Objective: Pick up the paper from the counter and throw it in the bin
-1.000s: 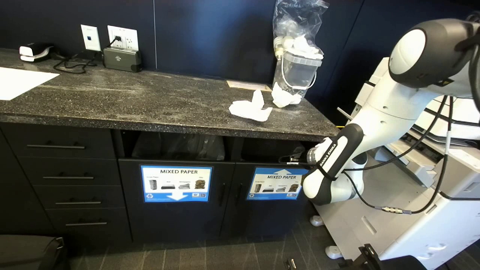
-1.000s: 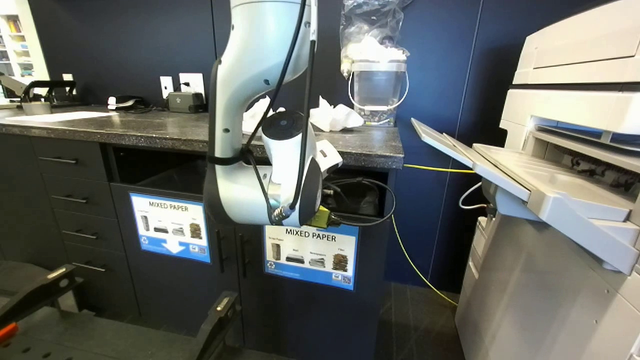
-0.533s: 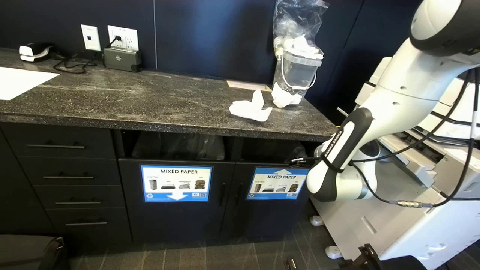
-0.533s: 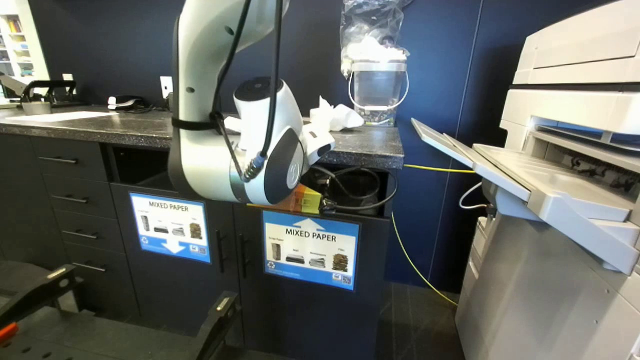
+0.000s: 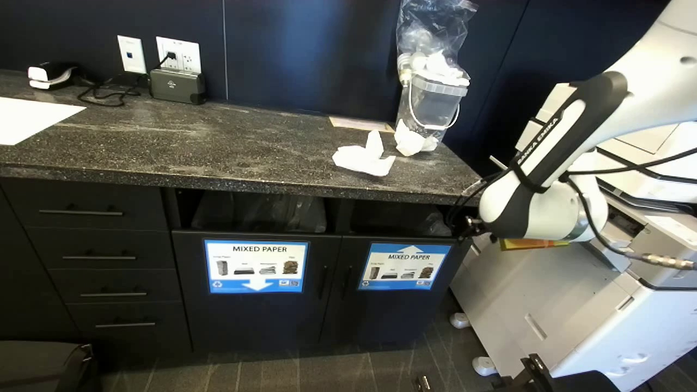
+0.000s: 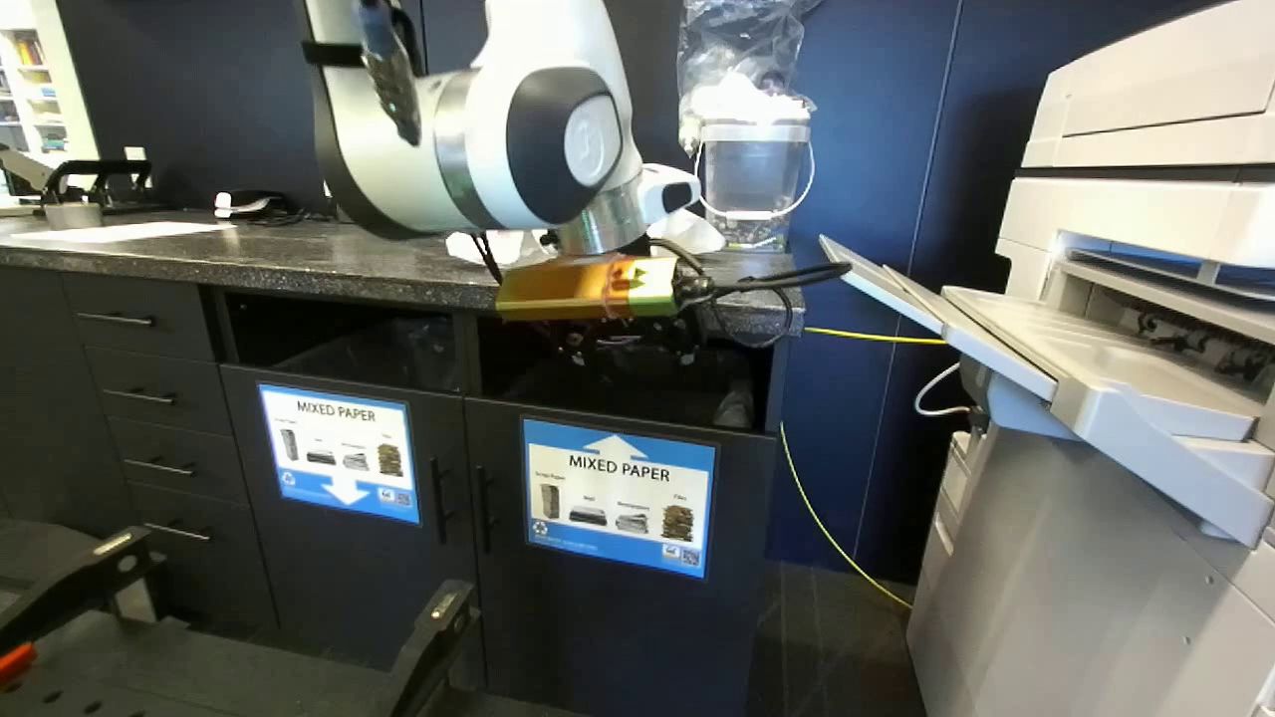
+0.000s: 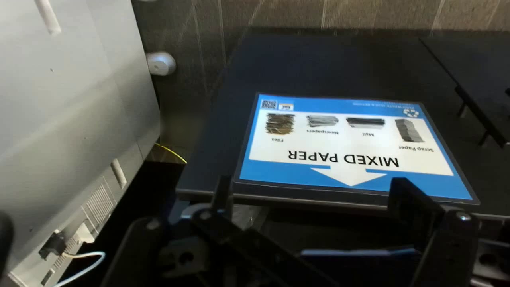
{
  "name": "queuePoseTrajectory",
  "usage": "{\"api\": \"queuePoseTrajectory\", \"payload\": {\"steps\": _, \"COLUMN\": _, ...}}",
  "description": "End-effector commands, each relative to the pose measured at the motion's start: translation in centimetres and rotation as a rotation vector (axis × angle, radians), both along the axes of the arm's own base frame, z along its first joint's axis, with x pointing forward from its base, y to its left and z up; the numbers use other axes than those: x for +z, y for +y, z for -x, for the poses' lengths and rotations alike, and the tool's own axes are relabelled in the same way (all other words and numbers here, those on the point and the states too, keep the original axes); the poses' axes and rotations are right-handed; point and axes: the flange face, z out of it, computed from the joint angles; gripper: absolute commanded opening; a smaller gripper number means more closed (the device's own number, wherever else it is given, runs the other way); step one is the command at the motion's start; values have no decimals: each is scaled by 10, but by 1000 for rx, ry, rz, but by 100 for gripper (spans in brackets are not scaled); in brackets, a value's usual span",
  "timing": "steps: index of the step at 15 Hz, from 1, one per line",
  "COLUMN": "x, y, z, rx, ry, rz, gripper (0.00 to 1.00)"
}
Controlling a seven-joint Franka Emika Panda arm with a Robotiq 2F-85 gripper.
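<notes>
A crumpled white paper (image 5: 362, 158) lies on the dark speckled counter (image 5: 218, 141). A second crumpled white paper (image 5: 411, 142) lies beside the clear bucket. In an exterior view the arm partly hides the papers. The right-hand bin (image 6: 737, 488) has an open slot below the counter and a MIXED PAPER sign. My gripper (image 6: 633, 349) is in front of and above this slot, pointing down. In the wrist view its fingers (image 7: 406, 199) stand wide apart, with nothing between them. A pale strip (image 7: 354, 252) shows in the dark slot; I cannot tell what it is.
A clear bucket (image 5: 433, 103) with bags and white items stands at the counter's right end. A grey printer (image 6: 1096, 478) with jutting trays (image 6: 936, 309) stands to the right. A left bin (image 5: 185, 305) adjoins. The counter's front edge (image 5: 245, 182) overhangs the slots.
The arm has risen and drawn back from the right bin's slot, toward the printer in an exterior view. The gripper's yellow-orange body now shows higher. The papers on the counter have not moved.
</notes>
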Motion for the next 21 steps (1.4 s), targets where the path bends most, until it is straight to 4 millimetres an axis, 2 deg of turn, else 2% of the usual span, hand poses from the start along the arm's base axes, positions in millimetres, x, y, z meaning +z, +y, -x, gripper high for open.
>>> {"api": "queuePoseTrajectory", "payload": {"steps": 1, "x": 42, "y": -25, "z": 23, "rx": 3, "ry": 144, "rz": 6, "gripper": 100}}
{"api": "queuePoseTrajectory", "payload": {"steps": 2, "x": 49, "y": -36, "z": 22, "rx": -10, "ry": 199, "rz": 39, "gripper": 100}}
{"api": "queuePoseTrajectory", "payload": {"steps": 7, "x": 90, "y": -30, "z": 40, "rx": -28, "ry": 345, "rz": 161, "gripper": 100}}
{"api": "queuePoseTrajectory", "payload": {"steps": 9, "x": 119, "y": -13, "z": 54, "rx": -41, "ry": 342, "rz": 245, "gripper": 100}}
{"api": "queuePoseTrajectory", "payload": {"steps": 10, "x": 126, "y": -2, "z": 60, "rx": -42, "ry": 354, "rz": 258, "gripper": 100}}
{"api": "queuePoseTrajectory", "payload": {"steps": 15, "x": 182, "y": 56, "z": 99, "rx": -77, "ry": 359, "rz": 233, "gripper": 100}}
{"api": "queuePoseTrajectory", "payload": {"steps": 18, "x": 220, "y": 93, "z": 127, "rx": -107, "ry": 348, "rz": 190, "gripper": 100}}
{"api": "queuePoseTrajectory", "payload": {"steps": 21, "x": 257, "y": 136, "z": 165, "rx": -124, "ry": 349, "rz": 169, "gripper": 100}}
